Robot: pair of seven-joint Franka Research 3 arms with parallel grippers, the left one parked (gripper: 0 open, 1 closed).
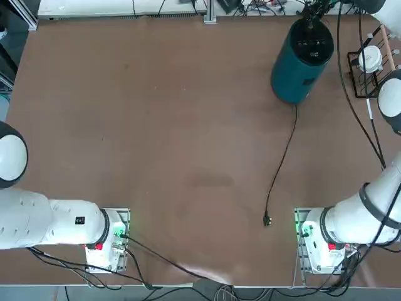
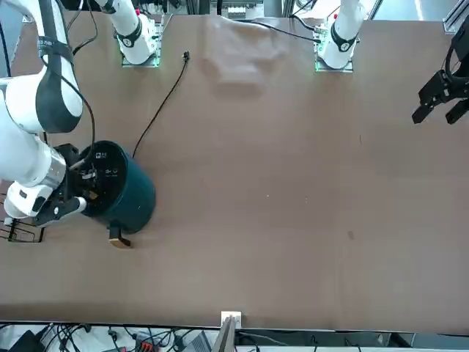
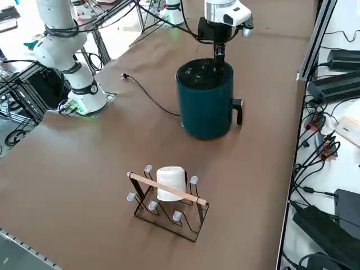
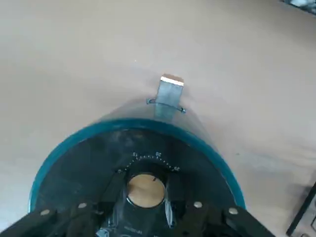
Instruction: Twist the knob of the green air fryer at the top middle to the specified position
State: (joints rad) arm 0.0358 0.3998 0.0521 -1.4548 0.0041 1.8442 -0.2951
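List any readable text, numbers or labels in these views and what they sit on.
Nothing reads with certainty.
White marks on the black top face of the green air fryer: too small to read in the top, front and side views.
Small digits on the dial scale arcing around the knob, wrist view: blurred, not legible.
The right gripper, shut on the knob, shows faint marking: unreadable.

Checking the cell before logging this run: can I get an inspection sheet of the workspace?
Surface: brown table, mostly bare.
Job's things: green air fryer upright; knob on its black top.
Clutter: wire rack holding a white cup.
Grippers: right gripper on the fryer's top, shut on the knob.
Cables: fryer's black cord lies unplugged on the table.
Surroundings: cables and power bricks beside the table.
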